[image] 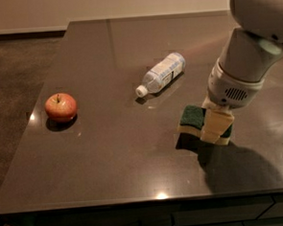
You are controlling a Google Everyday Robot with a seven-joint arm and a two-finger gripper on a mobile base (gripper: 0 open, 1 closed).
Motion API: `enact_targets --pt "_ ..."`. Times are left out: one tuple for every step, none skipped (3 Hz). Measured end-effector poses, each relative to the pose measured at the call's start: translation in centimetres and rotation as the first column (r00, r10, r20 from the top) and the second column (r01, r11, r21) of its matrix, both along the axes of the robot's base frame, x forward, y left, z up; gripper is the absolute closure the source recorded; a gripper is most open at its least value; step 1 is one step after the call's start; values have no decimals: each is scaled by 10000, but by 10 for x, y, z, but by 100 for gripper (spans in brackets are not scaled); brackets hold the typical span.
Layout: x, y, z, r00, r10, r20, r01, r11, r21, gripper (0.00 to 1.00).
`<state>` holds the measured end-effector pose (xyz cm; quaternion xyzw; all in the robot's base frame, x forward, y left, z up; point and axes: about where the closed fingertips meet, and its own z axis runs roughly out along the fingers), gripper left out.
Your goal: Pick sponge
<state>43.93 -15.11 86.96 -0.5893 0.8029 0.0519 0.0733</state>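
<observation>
The sponge (pixel 192 117), dark green on top over pale yellow foam, is at the right front of the dark table (pixel 115 155). My gripper (pixel 214 129) reaches down from the right and is shut on the sponge's right half. One cream finger (pixel 217 123) lies across the sponge's near side; the other is hidden behind it. The sponge sits slightly tilted, with a dark shadow on the table just beneath its left end, so it looks lifted a little off the surface.
A clear plastic bottle (pixel 160 73) lies on its side behind and left of the sponge. A red apple (pixel 61 106) sits near the table's left edge. The table's front edge runs well below the sponge. My grey arm (pixel 253 55) fills the upper right.
</observation>
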Motion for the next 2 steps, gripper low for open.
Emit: enact_targets --pt "5 8 32 9998 176 -42 -174 9986 505 100" --pt "14 16 71 9988 447 181 -463 9938 1009 100"
